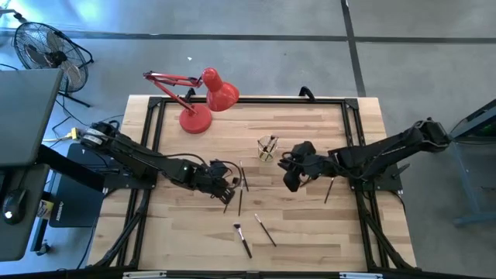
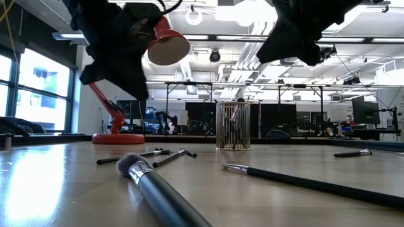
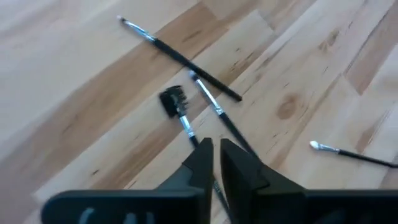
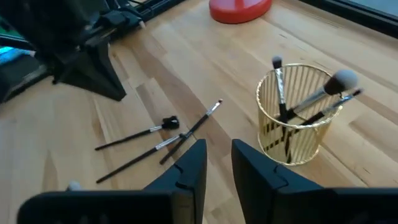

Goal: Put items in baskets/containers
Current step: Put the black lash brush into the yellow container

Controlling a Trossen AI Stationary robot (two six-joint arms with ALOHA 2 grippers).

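Brushes scattered over the middle of the wooden table, gold wire cup standing upright among them.

Gold ribbed wire cup (image 4: pixel 294 115) sits mid-table toward the far edge, near the red desk lamp (image 1: pixel 203 99), with a few thin dark makeup brushes (image 4: pixel 313 99) leaning in it, tufts up. Three more thin dark brushes (image 3: pixel 193 118) lie flat in a loose crossed cluster near the centre, long axes roughly running far edge to near edge; two others (image 1: pixel 253 232) lie closer to the near edge, angled diagonally. Another dark brush (image 1: pixel 328 188) lies under the right arm. Left gripper (image 3: pixel 214 158) is stretched in from the left side, tilted down over the cluster, fingers nearly pressed together with just a slit. Right gripper (image 4: pixel 217 163) reaches in from the right side, beside the cup, fingers slightly apart, pinching nothing.
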